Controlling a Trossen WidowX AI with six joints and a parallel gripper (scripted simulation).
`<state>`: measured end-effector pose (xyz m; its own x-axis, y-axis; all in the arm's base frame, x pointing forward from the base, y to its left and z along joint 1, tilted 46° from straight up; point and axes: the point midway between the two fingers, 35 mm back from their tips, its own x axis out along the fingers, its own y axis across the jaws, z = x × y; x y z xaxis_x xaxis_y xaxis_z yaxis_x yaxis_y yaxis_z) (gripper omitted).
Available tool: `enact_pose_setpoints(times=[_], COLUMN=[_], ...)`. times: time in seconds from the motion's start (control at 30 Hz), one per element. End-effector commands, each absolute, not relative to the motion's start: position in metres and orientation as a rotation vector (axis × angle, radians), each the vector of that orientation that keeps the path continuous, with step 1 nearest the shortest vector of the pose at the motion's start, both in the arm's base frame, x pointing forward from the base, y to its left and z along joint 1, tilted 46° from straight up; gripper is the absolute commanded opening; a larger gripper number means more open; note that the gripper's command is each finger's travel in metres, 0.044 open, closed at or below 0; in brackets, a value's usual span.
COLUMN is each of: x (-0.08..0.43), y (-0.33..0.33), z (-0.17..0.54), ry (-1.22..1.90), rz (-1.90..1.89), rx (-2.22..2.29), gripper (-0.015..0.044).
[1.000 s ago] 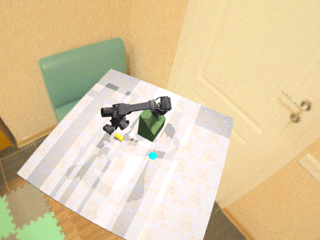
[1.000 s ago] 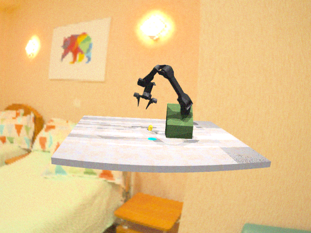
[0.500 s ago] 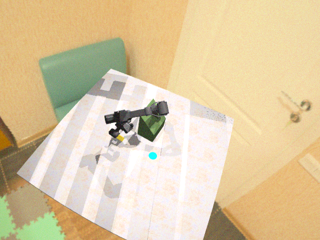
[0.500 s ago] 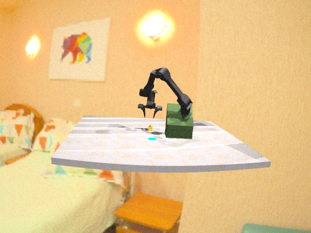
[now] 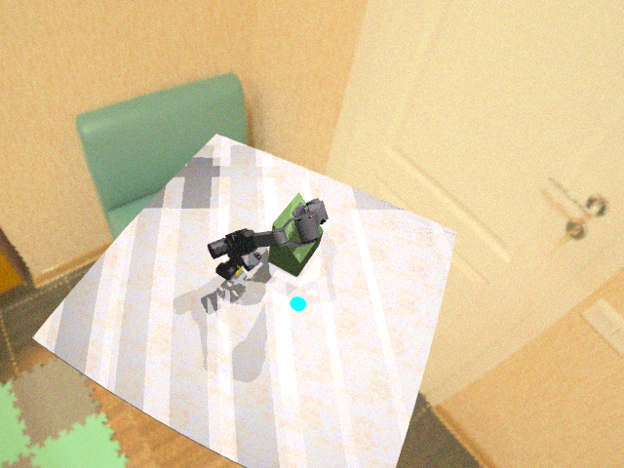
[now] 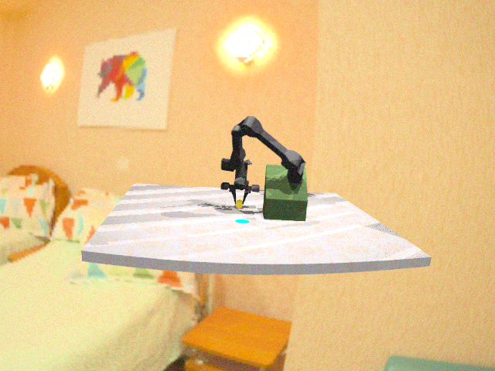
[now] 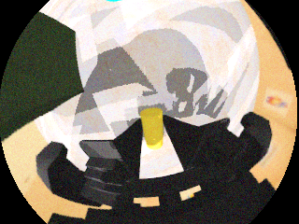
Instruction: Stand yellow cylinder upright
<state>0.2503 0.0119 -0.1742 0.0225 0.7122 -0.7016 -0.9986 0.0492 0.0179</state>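
Observation:
The yellow tall cylinder (image 5: 239,270) (image 6: 239,204) (image 7: 152,130) lies on its side on the table. The gripper (image 6: 239,202) (image 7: 151,122) points down over it and is shut on it, one finger on each side. In the top view the gripper hides most of the cylinder. The cyan circle (image 5: 297,303) (image 6: 242,221) is flat on the table, apart from the cylinder, nearer the exterior camera; only a sliver of it shows at the top edge of the wrist view.
The green block (image 5: 295,256) (image 6: 285,207) (image 7: 37,75) under the arm's base stands beside the cylinder and the circle. The striped table (image 5: 352,393) (image 6: 319,243) carries the arm's shadows. A green chair (image 5: 166,131) stands beyond the table's edge.

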Motion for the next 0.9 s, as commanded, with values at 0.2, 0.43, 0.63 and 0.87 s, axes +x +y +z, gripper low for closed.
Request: enact_pose_setpoints(times=[0.2,0.43,0.63,0.87], x=[0.251,0.254,0.254,0.254], y=[0.007,-0.009,-0.023,-0.038], z=[-0.17,-0.157,-0.145,-0.13], ry=[0.635,0.639,0.641,0.641], rz=[1.441,1.438,1.437,1.437], rx=[-0.57,-0.574,-0.575,-0.576], gripper=[0.0105,0.0105,0.0105,0.0105])
